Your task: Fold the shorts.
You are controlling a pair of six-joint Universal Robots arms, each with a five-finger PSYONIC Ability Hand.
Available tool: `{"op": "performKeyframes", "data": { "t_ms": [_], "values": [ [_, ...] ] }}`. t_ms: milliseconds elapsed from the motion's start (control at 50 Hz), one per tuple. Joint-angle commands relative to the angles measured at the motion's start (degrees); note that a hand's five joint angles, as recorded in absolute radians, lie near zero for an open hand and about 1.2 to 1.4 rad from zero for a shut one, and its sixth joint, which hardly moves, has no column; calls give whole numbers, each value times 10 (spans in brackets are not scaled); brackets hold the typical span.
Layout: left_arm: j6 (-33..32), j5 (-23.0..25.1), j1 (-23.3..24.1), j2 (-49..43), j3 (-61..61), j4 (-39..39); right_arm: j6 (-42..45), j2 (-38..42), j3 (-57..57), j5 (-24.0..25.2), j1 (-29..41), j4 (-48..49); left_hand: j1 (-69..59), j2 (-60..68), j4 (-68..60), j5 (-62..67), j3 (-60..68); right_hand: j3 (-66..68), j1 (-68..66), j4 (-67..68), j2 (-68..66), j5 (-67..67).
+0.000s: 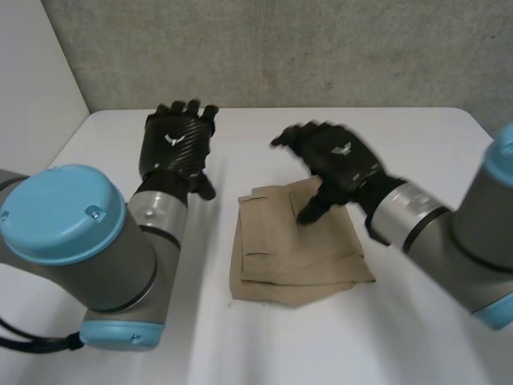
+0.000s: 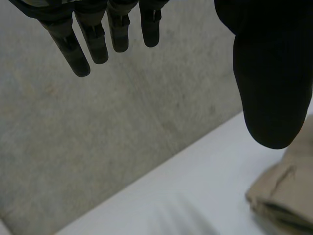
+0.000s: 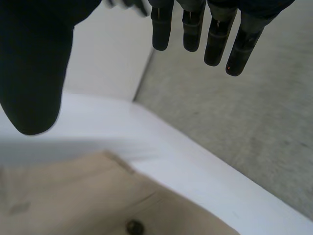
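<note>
Tan shorts [image 1: 296, 245] lie folded at frame centre on the white table [image 1: 417, 136]. They look like soft, light, limp cloth, best pinched at a corner or edge. The bundle is nearly square, its long axis unclear. Left hand [image 1: 175, 148], upper left, and right hand [image 1: 337, 160], over the bundle's upper-right corner — both straight-fingered, holding nothing.
</note>
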State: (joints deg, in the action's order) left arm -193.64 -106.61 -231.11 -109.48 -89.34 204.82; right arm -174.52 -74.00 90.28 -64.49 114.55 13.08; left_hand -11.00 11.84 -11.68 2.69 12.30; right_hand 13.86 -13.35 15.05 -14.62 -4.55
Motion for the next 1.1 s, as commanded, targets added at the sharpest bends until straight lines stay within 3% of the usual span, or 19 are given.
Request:
{"op": "performKeyframes", "data": {
  "t_ms": [20,140,240,400,500,660,740,820,920,980,1020,1100],
  "values": [
    [1,32,64,-72,109,-36,-83,-7,-20,-12,-64,-34,-6,-3,1,-11,-7,-24,19,-36,32,31],
    [12,55,97,-156,198,-120,-37,51,-54,-27,-69,-83,-6,-3,1,-11,-7,-39,34,-50,46,46],
    [42,51,97,-217,250,-180,14,113,-71,-34,-66,-107,-12,4,-6,-5,-1,-39,34,-50,46,46],
    [50,1,80,-281,273,-278,80,195,-97,-40,-64,-123,-16,7,-9,-1,3,-39,34,-50,46,46],
    [52,-5,69,-285,264,-295,131,213,-119,-77,-64,-145,-14,6,-7,-3,1,-39,34,-50,46,46],
    [48,1,69,-219,257,-295,178,170,-150,-114,-47,-165,-6,-3,1,-11,-7,-39,34,-50,46,46],
    [46,3,67,-153,256,-295,173,101,-167,-118,-22,-163,-2,-6,5,-15,-11,-39,34,-50,46,46],
    [46,3,52,-69,248,-297,141,40,-198,-163,-19,-160,3,-11,10,-20,-16,-39,34,-50,46,46],
    [45,-1,-29,47,229,-340,88,-12,-233,-278,-22,-175,10,-18,17,-27,-23,-39,34,-50,46,46],
    [54,0,-66,80,230,-393,87,-19,-238,-314,-22,-208,10,-18,17,-27,-23,-39,34,-50,46,46],
    [73,4,-97,102,230,-433,83,-19,-242,-317,-22,-228,10,-18,17,-27,-23,-39,34,-50,46,46],
    [105,29,-126,115,228,-442,81,-19,-248,-310,-21,-266,10,-18,17,-27,-23,-39,34,-50,46,46]
  ]
}}
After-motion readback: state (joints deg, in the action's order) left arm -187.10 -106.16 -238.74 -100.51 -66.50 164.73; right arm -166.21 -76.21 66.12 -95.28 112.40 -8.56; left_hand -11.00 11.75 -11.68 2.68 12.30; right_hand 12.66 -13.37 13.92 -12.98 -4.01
